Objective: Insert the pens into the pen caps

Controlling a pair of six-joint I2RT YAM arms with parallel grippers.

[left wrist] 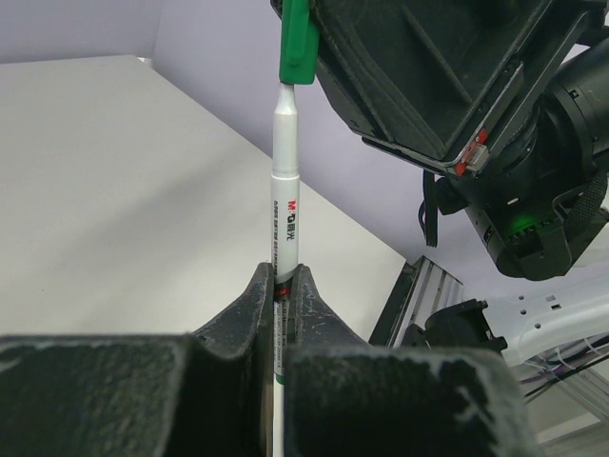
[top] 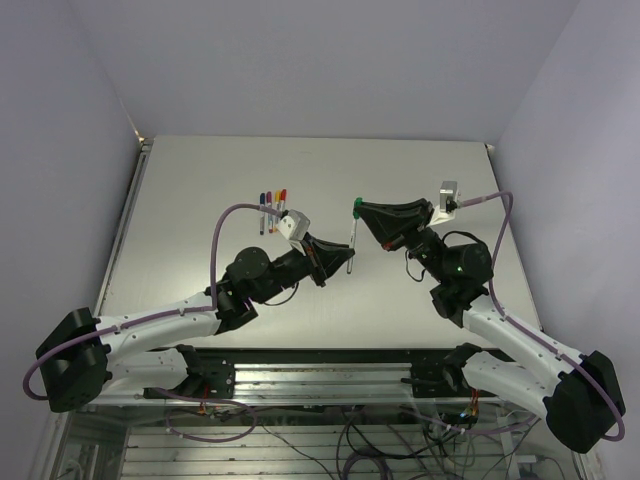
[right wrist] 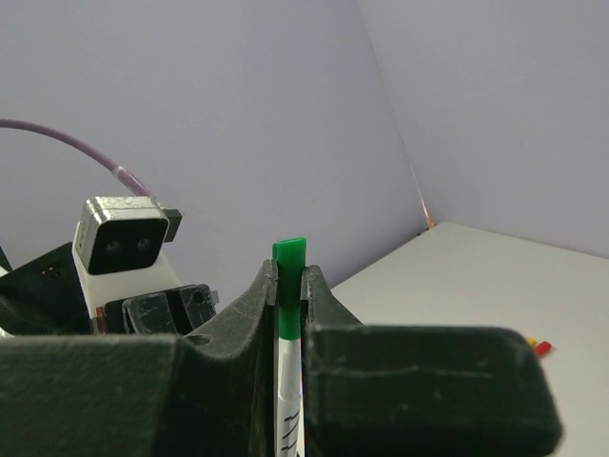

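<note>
Roughly over the middle of the grey desk (top: 200,170), two black robot arms meet tip to tip, raised above the surface. The left gripper (top: 347,262) is clamped on the lower barrel of a thin white pen (top: 351,245), its two fingers (left wrist: 257,305) pressed against either side. The pen stands nearly upright in the left wrist view, with small printed lettering along its barrel.

The right gripper (top: 359,209) is squeezed tight on a small green cap (top: 357,204), which sits directly at the pen's upper end. In the left wrist view the pen's narrowed end touches the open mouth of the green cap; how far it sits inside cannot be told. In the right wrist view the cap's flat top pokes up between the fingers, with white barrel below.

Four more pens (top: 272,210) lie side by side on the desk, behind the left gripper, showing blue, purple, yellow and red ends.
</note>
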